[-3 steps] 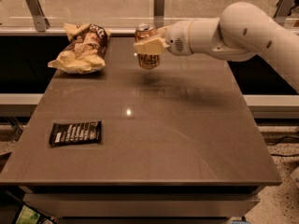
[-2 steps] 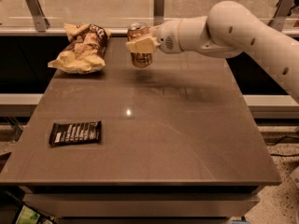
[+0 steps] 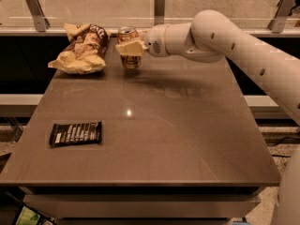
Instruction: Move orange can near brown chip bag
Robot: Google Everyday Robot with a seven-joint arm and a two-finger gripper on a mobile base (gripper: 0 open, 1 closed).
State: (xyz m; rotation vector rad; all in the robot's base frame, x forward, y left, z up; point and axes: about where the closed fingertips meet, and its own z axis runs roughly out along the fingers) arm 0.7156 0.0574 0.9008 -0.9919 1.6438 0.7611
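Gripper (image 3: 130, 48) clamps orange can (image 3: 129, 50) upright just beside brown chip bag (image 3: 82, 48).

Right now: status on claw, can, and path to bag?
Claw shut on orange can, far edge of table. Can upright, just beside brown chip bag, not touching. Nothing between; black wrapper front-left, off the path.

White letters on the brown chip bag (image 3: 82, 48) at eleven o'clock and marks on the orange can (image 3: 131, 63), clasped by the gripper (image 3: 128, 48) at twelve, were unreadable.

Table (image 3: 187, 139) holds chip bag (image 3: 82, 48), wrapper (image 3: 76, 133); claw (image 3: 129, 48) clasps can (image 3: 131, 63) at back.
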